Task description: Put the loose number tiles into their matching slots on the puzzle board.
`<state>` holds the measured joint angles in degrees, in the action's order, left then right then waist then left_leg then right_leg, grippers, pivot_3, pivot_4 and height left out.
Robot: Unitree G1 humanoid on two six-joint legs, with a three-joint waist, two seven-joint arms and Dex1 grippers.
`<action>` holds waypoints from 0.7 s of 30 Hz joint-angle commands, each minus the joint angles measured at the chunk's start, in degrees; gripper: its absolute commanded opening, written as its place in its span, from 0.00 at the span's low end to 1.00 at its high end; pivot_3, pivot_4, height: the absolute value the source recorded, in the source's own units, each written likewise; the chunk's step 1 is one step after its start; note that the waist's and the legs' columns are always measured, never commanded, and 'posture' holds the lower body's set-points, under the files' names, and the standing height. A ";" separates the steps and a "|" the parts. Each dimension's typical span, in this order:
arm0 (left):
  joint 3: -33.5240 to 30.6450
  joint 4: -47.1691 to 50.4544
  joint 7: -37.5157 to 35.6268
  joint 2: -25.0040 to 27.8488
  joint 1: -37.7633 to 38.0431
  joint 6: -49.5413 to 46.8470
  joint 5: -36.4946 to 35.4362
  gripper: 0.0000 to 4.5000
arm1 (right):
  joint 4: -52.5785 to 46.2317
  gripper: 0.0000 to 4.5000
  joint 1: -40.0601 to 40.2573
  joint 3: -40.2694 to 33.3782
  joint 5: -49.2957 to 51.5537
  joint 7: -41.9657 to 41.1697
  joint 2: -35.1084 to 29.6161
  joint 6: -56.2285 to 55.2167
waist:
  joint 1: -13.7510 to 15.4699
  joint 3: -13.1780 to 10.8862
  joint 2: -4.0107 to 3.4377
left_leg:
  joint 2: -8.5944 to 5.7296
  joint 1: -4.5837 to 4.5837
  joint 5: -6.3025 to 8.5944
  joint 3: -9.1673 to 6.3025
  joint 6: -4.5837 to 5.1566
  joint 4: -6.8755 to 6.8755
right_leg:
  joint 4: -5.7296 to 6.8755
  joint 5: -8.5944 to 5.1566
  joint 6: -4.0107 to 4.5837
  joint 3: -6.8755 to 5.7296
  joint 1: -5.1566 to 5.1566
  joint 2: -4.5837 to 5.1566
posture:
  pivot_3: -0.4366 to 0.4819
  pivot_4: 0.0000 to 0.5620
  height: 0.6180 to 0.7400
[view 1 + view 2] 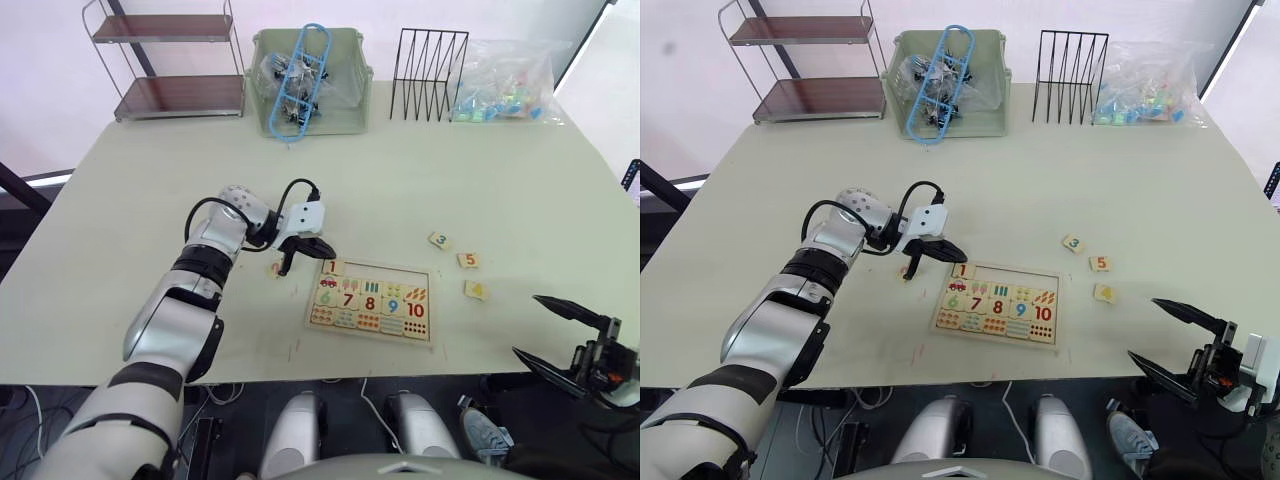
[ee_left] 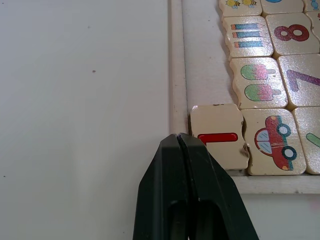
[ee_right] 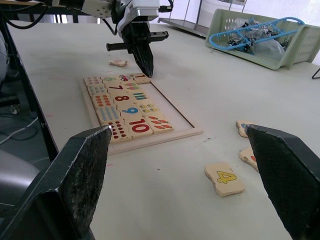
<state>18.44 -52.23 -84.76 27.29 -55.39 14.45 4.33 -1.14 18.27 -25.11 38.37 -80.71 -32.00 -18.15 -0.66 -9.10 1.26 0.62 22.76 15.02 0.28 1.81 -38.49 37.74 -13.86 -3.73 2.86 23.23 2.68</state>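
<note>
My left gripper (image 2: 186, 145) is pressed shut, tip right at the 1 tile (image 2: 218, 134), which sits in the corner slot of the puzzle board (image 1: 370, 332). Right gripper (image 3: 180, 165) hangs wide open off the table edge. Tiles 3 (image 1: 438, 240), 5 (image 1: 467, 260) and 4 (image 1: 476, 290) lie loose on the table (image 1: 420, 170), another tile (image 1: 904, 270) left of the board.

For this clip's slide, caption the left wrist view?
Shut left gripper at the 1 tile in the puzzle board's corner.

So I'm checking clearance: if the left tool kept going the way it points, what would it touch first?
Probably the 1 tile at the board corner; the shut left tool tip sits right over its edge.
</note>
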 commanded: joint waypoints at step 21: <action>-14.47 15.98 3.02 4.80 6.03 -19.63 -13.16 0.01 | 0.00 1.00 -1.28 -0.23 1.35 2.30 -0.19 2.82 | -0.30 0.00 -0.01 | 0.02 0.00 0.00 -0.07 0.00 0.00 | 0.05 0.00 0.01 -0.04 0.00 0.01 | 0.48 0.27 1.00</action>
<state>6.08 -40.53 -82.78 30.86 -50.30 -1.31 -6.69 -0.98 17.26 -24.52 38.60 -79.04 -31.97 -15.83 -0.96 -9.10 1.24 0.64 22.74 15.02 0.21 1.81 -38.49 37.82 -13.87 -3.72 2.82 23.23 2.69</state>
